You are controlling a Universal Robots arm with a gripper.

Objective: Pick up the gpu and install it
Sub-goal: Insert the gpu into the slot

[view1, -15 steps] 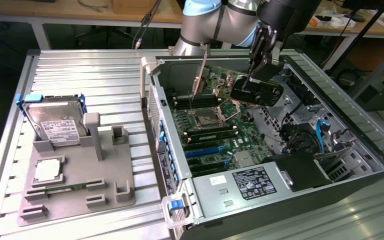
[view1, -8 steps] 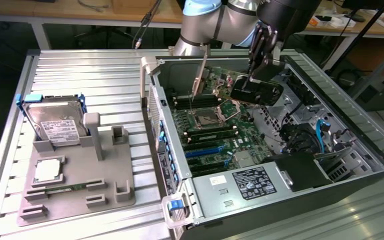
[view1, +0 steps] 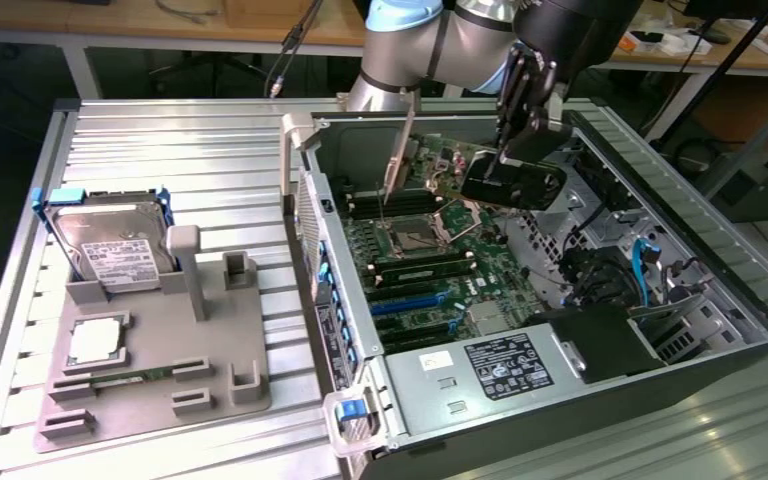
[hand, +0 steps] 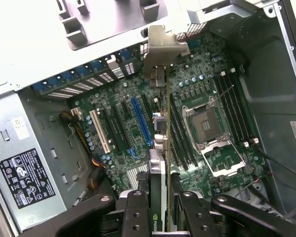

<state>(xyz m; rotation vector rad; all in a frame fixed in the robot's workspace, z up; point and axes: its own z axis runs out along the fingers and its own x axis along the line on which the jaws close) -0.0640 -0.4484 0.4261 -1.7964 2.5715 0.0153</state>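
Graphics card was pinched edge-on by the end effector — held above the motherboard, inside the open computer case.

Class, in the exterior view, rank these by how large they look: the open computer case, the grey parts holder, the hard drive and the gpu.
1. computer case
2. grey parts holder
3. hard drive
4. gpu, held in the gripper; raised and turned, so its place below the hard drive is unsure.
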